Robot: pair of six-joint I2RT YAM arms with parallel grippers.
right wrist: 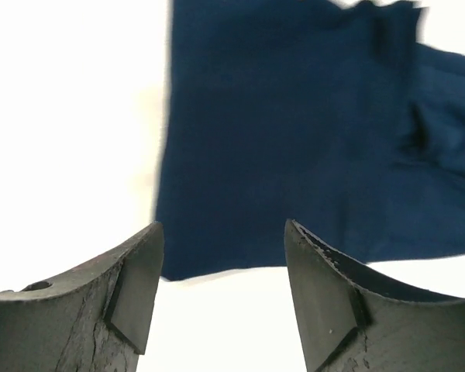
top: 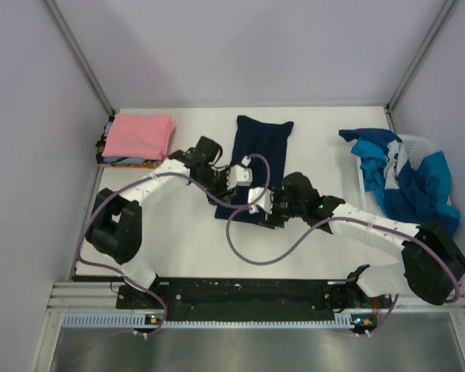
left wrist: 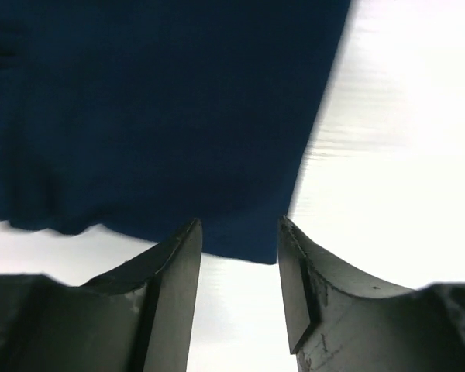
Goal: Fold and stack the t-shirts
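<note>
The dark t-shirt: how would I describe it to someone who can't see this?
On the white table, look at the centre: the navy t-shirt lies as a long flat strip. The pink t-shirt at left tops a stack, the blue heap at right is crumpled; only this one is plain dark.

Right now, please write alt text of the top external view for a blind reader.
A dark navy cloth t-shirt lies flat at centre, the left gripper and right gripper low over its near end. A folded pink t-shirt tops a stack at far left; crumpled teal-and-white t-shirts fill a white slatted plastic basket at right.
</note>
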